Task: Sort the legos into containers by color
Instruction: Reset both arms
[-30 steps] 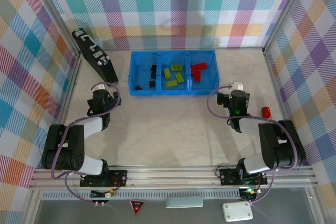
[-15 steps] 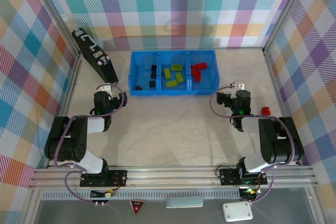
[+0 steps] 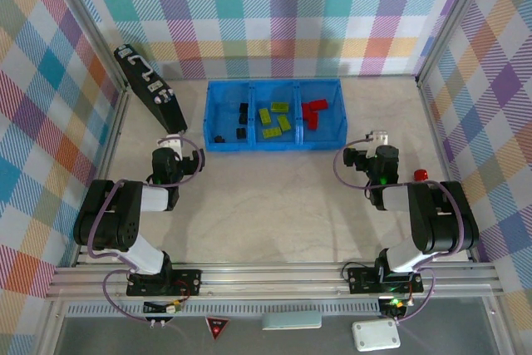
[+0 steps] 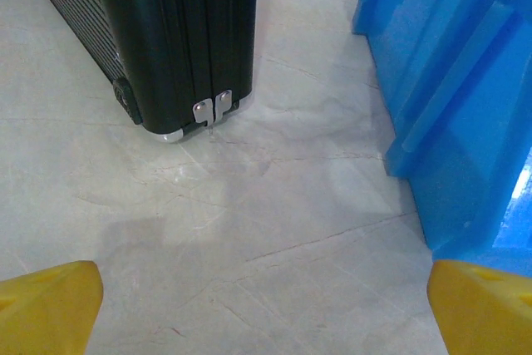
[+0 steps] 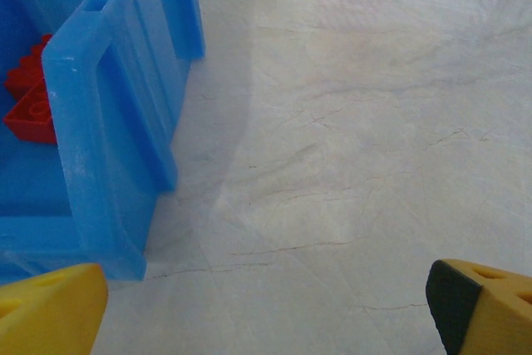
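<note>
Small red plastic studded bricks (image 3: 313, 110): probably light, rigid, slick; flat sides are offering purchase. Left gripper (image 4: 266, 312) and right gripper (image 5: 266, 309) are gaping empty.

My overhead camera looks down from behind on the whole worktop (image 3: 274, 214). Both wrist cameras sit low, facing forward, close to the blue bin (image 4: 453, 97) all three views share.

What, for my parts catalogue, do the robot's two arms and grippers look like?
The left arm and right arm each have black joints, pale grey links and a looping purplish cable. The left gripper and right gripper have yellow fingers; a green light glows on the right arm.
</note>
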{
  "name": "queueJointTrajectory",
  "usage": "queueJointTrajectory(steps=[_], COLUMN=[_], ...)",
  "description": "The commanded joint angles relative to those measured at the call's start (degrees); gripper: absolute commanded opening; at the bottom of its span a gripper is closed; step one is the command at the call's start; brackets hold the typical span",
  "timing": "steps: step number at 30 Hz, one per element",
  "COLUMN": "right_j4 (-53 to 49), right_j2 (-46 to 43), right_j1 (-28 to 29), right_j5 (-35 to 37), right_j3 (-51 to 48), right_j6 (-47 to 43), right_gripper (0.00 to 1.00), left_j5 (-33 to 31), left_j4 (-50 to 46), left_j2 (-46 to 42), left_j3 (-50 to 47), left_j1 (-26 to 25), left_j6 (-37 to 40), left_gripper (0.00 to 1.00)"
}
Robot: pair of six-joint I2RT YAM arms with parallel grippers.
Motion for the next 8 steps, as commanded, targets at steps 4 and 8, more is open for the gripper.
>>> queueJointTrajectory(steps=[4,8], right_j4=[2.46,2.57], right_j2=[0.34,0.12], right_j1=[-0.30,-0.35], right_j5=[-0.55,-0.56], right_j3=[-0.27,-0.48], right_j6=[0.79,0.81], right_gripper=[0.99,0.99], left_j5=[-0.35,-0.38], left_j4=[2.45,2.41], left_j2=[0.00,0.01], left_j3=[-0.39,-0.41], left_j1=[-0.55,-0.55], left_j6=[0.83,0.83], left_gripper=[1.00,1.00])
